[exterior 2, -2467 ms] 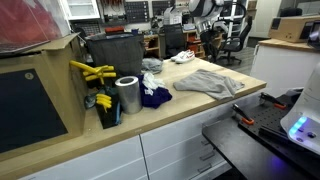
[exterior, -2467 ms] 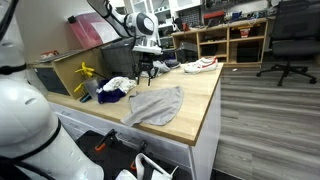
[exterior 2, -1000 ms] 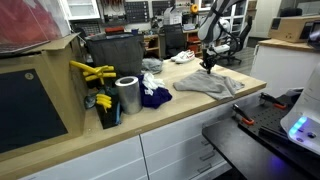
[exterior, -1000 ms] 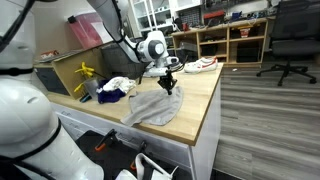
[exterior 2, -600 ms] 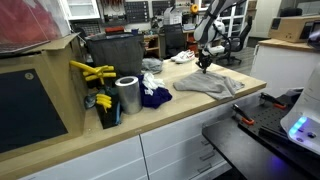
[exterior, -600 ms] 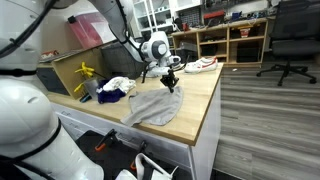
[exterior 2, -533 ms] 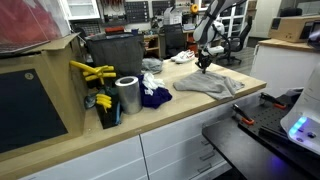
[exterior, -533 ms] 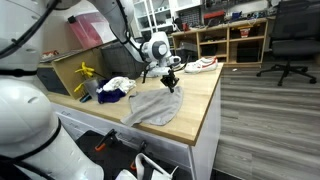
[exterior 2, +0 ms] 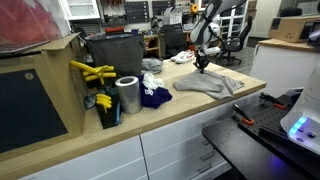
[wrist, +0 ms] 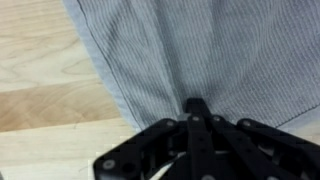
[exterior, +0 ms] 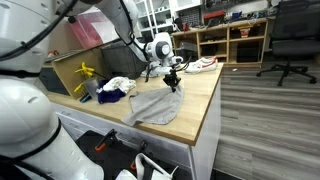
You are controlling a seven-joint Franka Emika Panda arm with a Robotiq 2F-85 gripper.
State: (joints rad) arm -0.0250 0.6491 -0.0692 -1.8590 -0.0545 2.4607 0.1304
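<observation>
As gripper pinches near edge of grey striped cloth, jaws pressed together on it, we note fabric fanning from pinch toward top of wrist frame; in an exterior view cloth's long axis runs lower left from gripper over wooden worktop; black holder, centre left, holds yellow-handled tools

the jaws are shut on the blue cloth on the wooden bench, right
Not the blue one. The jaws are shut on the grey cloth on the wooden bench. The wrist view shows its folds pinched at their tips.
</observation>
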